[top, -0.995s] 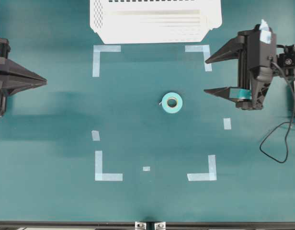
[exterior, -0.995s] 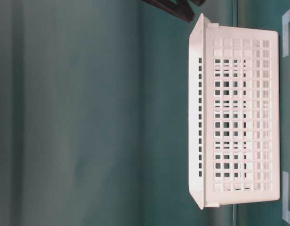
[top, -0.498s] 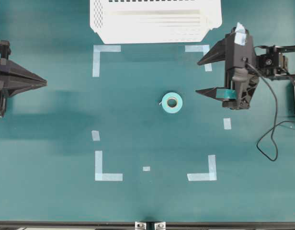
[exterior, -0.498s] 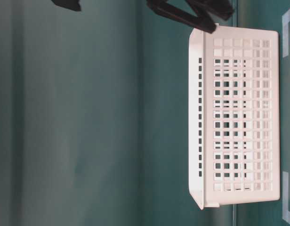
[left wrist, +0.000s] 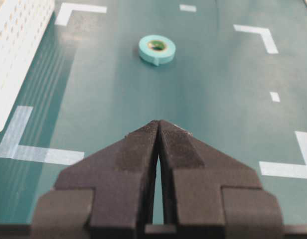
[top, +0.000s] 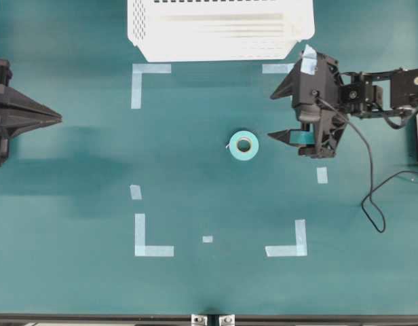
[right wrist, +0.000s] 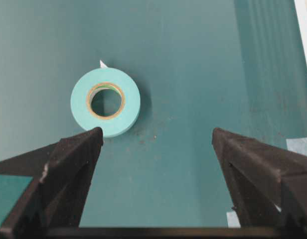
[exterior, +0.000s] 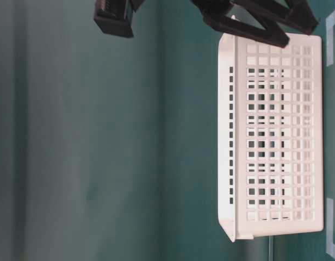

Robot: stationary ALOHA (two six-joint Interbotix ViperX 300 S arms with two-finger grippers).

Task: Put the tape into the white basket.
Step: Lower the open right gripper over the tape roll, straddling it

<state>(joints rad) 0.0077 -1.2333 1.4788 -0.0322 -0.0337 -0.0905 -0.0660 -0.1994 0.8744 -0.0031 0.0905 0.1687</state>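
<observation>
One roll only to handle: the tape (top: pixel 243 145), lying flat on the green table (top: pixel 209 285), hole upward, well apart from the white basket (top: pixel 219 30) and nearer the viewer's edge of the overhead view than the basket. Inside the square of pale corner marks (top: pixel 142 75) that begins just in front of the basket. Judged light and rigid: a small wound ring on a tan cardboard core, unlikely to crush under a moderate squeeze, though the smooth outer wrap may slip if pinched off-centre. Loose tail end visible at the rim on the far side in the right wrist view; best avoided, since adhesive there could cling to a pad. Recommended hold: across the full outer diameter, one finger on each side, low enough to bear on the side wall; alternatively one finger through the core and one outside. Right gripper (top: pixel 281 114) spread wide and empty, just beside the roll on the side away from the basket's left corner, with one finger tip (right wrist: pixel 88 139) nearly at the roll's edge but not touching; roll off-centre toward that finger, so a sideways correction seems needed before closing. Left gripper (left wrist: pixel 158 130) pressed closed on nothing, far from the roll, level with it relative to the basket front.
</observation>
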